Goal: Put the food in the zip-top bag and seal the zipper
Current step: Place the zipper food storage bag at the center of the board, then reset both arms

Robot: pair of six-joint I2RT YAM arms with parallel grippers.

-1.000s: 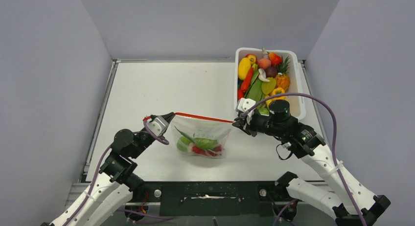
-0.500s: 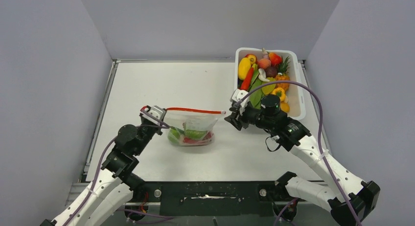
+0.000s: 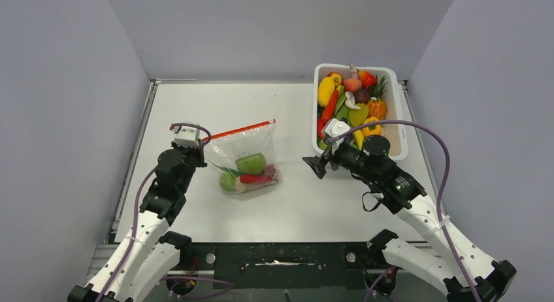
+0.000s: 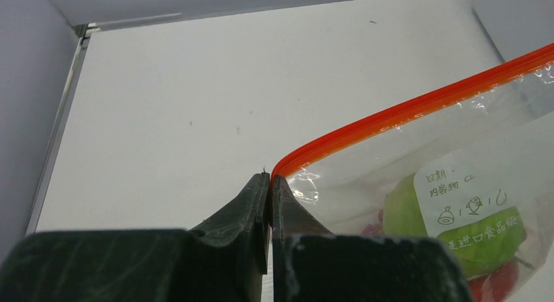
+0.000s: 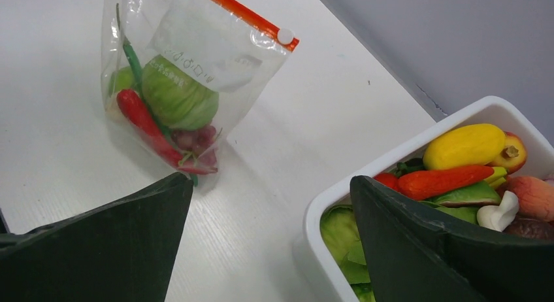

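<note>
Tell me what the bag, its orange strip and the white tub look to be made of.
The zip-top bag: thin clear plastic film, glossy; it crinkles and the food shows through. The zipper: stiffer opaque orange plastic, smooth. The tub: probably rigid white plastic, semi-gloss, rounded moulded rim.

Table (image 3: 261,112): white, matt, rectangular.
Edge trim (image 3: 135,159): pale metal strip along the table's 9 o'clock side.
Back wall (image 3: 274,27): plain lilac-grey panel, 12 o'clock.
Left wall (image 3: 65,119): same panel, 9 o'clock.
Right wall (image 3: 487,99): same panel, 3 o'clock.
Mounting plate (image 3: 281,256): black, 6 o'clock.
Light: even, diffuse, with soft shadows.
</note>
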